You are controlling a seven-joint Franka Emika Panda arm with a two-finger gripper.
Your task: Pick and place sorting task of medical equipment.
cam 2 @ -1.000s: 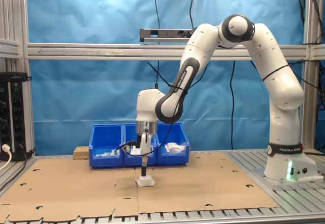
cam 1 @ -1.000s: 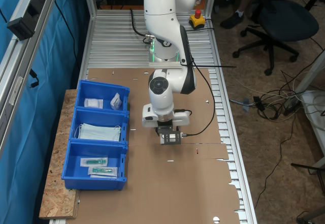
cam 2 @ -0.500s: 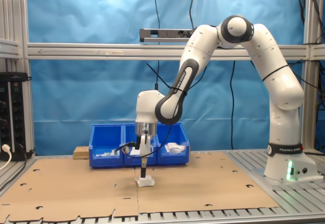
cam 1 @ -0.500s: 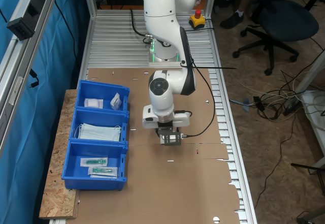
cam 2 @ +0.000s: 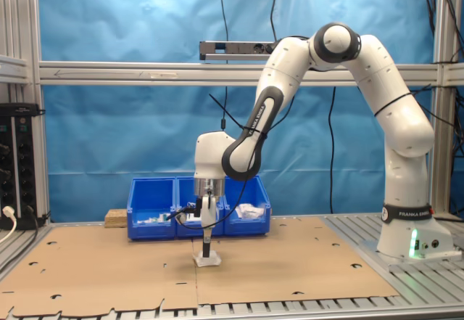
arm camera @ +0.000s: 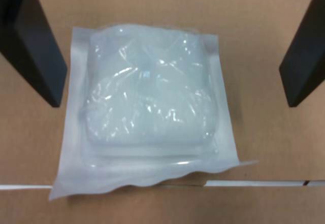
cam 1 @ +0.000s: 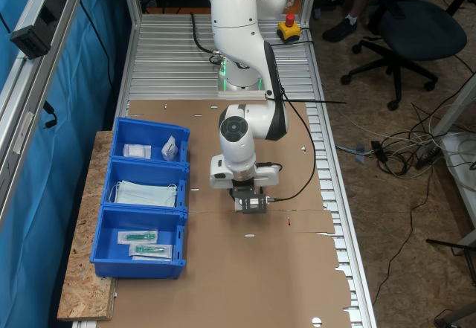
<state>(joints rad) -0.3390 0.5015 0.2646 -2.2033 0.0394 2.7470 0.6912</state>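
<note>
The medical equipment is a small, puffy square white packet lying flat on the brown cardboard sheet. In the wrist view my gripper is open, with one black finger on each side of the packet and a gap between each finger and the wrap. In the second exterior view the gripper points straight down, its tips just above the packet. In the first exterior view the gripper stands near the middle of the cardboard and covers the packet.
A row of three blue bins stands along the cardboard's edge at the first exterior view's left. They hold small white packets, a pale blue face mask and long clear packets with green parts. The arm's base is at the second exterior view's right.
The gripper has come down slightly over the packet. The packet has not moved.
</note>
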